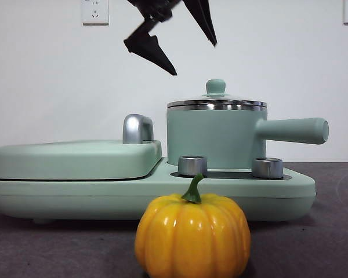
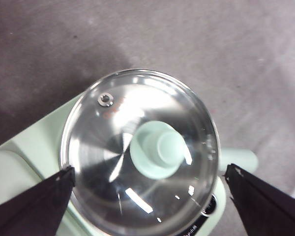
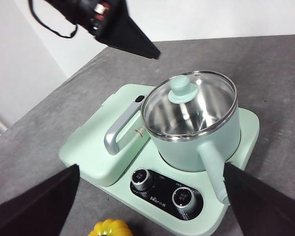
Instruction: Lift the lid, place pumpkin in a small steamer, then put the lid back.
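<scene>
- the flat cover (image 1: 75, 156) with its chrome handle (image 1: 137, 128) lay off to one side of the left gripper (image 1: 182, 55), well apart from its fingers and no part of the job.
- the left gripper hung in the air with its fingers spread wide and holding nothing; the lid (image 2: 140, 152) sat straight below them, apart from both tips, its knob (image 2: 160, 150) about midway between the two.
- the lid was seated on the steamer (image 1: 214, 136), so the lift had not begun; the knob stood upright, so a straight drop and a squeeze across it looked like the next need.
- the steamer's long handle (image 1: 293, 130) pointed away from the cover, lying level.
- the right gripper (image 3: 152, 196) waited further back, fingers parted and empty; the left was clearly nearer the lid.
- the pumpkin (image 1: 191, 237) rested on the table (image 1: 336, 231) in front of the cooker (image 1: 278, 194), stem (image 1: 193, 190) up, well below and apart from the left fingers.
</scene>
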`<state>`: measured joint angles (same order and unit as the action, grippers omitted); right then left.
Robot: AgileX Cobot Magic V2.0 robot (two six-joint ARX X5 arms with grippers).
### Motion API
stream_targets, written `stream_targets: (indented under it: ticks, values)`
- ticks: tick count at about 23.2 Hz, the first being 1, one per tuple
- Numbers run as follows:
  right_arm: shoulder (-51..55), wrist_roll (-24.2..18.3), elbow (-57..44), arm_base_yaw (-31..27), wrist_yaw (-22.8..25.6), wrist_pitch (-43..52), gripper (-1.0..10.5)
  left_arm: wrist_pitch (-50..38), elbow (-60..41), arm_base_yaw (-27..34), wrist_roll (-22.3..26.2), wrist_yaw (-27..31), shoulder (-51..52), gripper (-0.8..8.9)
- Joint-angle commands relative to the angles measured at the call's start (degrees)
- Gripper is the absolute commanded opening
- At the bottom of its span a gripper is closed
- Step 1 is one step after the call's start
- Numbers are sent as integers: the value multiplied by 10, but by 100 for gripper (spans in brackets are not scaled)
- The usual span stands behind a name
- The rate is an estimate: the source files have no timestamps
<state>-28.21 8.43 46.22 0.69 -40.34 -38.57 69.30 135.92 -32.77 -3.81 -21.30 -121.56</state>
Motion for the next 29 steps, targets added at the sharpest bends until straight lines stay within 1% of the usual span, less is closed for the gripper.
stream_targets:
  ticks: [1, 5, 6, 8, 10, 13, 15, 17, 18, 19, 20, 24, 27, 29]
  values:
    - [-2, 6, 8, 1, -2, 4, 466, 10, 45, -15, 9, 20, -37, 492]
    - [-2, 6, 8, 1, -1, 4, 466, 17, 51, -30, 27, 45, -57, 489]
    - [-2, 6, 8, 1, -1, 4, 466, 19, 51, -36, 37, 58, -60, 484]
    - [-2, 6, 8, 1, -1, 5, 466, 18, 51, -51, 62, 89, -63, 442]
    - [-2, 6, 8, 1, -1, 6, 466, 15, 51, -64, 79, 100, -63, 434]
    - [-2, 6, 8, 1, -1, 7, 466, 11, 51, -76, 80, 101, -65, 431]
    - [-2, 6, 8, 1, -1, 7, 466, 13, 51, -82, 83, 117, -71, 401]
    - [-2, 6, 8, 1, -1, 6, 466, 12, 51, -85, 86, 134, -74, 395]
    - [-2, 6, 8, 1, -1, 6, 466, 11, 51, -86, 88, 134, -75, 388]
    - [-2, 6, 8, 1, -1, 6, 466, 9, 51, -87, 89, 134, -75, 347]
    - [-2, 6, 8, 1, -1, 6, 466, 10, 51, -88, 90, 134, -75, 327]
    - [-2, 6, 8, 1, -1, 6, 466, 2, 51, -88, 90, 134, -77, 327]
    - [-2, 6, 8, 1, -1, 6, 466, 2, 51, -88, 90, 134, -79, 274]
    - [-2, 6, 8, 1, -1, 6, 466, 5, 51, -89, 90, 134, -79, 275]
